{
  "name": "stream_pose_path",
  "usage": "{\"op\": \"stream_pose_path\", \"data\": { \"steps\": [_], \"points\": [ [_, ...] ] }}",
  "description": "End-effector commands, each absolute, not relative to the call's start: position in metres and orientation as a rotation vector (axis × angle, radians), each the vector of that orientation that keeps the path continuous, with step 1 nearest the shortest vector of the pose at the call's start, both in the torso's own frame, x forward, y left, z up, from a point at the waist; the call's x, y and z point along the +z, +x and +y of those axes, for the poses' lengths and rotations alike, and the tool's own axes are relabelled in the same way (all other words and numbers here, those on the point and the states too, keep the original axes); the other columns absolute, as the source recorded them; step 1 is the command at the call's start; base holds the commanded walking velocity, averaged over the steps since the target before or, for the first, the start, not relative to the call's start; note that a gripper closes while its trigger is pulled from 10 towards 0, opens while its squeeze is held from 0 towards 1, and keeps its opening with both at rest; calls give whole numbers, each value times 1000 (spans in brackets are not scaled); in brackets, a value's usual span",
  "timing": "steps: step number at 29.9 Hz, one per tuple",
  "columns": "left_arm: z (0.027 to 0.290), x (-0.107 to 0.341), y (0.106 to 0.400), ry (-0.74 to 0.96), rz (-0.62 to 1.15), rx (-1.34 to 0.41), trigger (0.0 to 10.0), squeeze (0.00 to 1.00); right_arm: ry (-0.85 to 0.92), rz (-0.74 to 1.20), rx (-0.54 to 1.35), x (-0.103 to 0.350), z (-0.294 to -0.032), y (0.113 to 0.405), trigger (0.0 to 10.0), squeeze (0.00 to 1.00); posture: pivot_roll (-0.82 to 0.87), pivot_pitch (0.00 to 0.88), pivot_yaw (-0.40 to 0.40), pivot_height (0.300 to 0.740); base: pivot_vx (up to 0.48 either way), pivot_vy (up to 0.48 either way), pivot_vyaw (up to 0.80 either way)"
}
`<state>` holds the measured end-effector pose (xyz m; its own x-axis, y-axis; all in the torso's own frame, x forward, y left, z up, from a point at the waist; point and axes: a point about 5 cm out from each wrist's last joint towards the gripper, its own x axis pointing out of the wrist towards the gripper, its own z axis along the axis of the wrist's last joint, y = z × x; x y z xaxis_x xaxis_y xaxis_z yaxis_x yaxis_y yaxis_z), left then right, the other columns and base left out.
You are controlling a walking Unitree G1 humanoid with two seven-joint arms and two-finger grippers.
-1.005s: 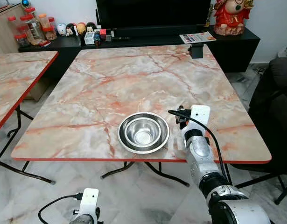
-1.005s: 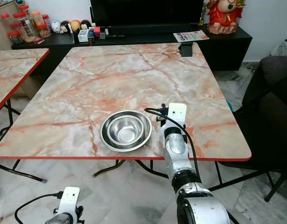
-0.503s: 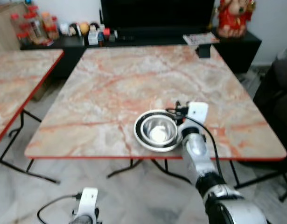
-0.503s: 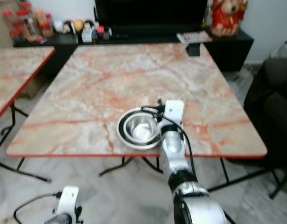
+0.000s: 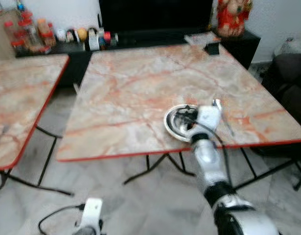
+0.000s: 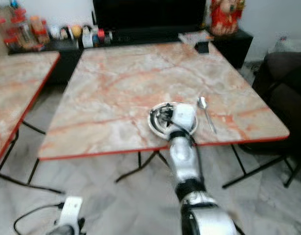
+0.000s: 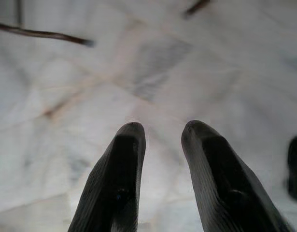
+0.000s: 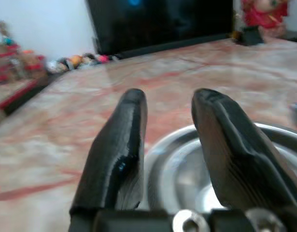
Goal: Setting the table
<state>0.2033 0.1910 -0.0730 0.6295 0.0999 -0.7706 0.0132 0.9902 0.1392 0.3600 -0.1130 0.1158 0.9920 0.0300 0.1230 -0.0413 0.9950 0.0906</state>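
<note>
Two nested steel bowls (image 6: pixel 159 120) sit near the front edge of the marble table (image 5: pixel 140 83). A metal spoon (image 6: pixel 205 111) lies on the table just right of them, handle toward the front edge. My right arm reaches up from below, and its white wrist block hides part of the bowls. In the right wrist view my right gripper (image 8: pixel 167 99) is open, fingers well above the bowls (image 8: pixel 177 169), nothing between them. My left gripper (image 7: pixel 160 130) hangs open low over the floor.
A second marble table (image 5: pixel 18 98) stands at the left, with a gap of tiled floor between. Behind the tables runs a black console (image 5: pixel 155 36) with jars, small toys and a red figurine (image 5: pixel 231 14). A dark chair (image 5: pixel 287 73) stands at the right.
The camera has drawn back and swung, so the table sits farther off. A spoon now lies right of the bowls. My right gripper has shifted left over the bowls.
</note>
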Motion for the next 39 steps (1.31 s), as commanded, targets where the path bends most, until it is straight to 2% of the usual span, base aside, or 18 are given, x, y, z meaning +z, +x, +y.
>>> {"op": "stream_pose_path", "data": {
  "steps": [1,39],
  "points": [
    [186,-73,204,130,887,45,10000,0,91,-148,13,120,-123,361,10000,0,-174,0,68,740,0,480,0],
    [189,-74,201,131,888,60,10000,0,73,-84,54,108,-114,358,10000,0,-150,0,59,740,0,480,0]
  ]
}}
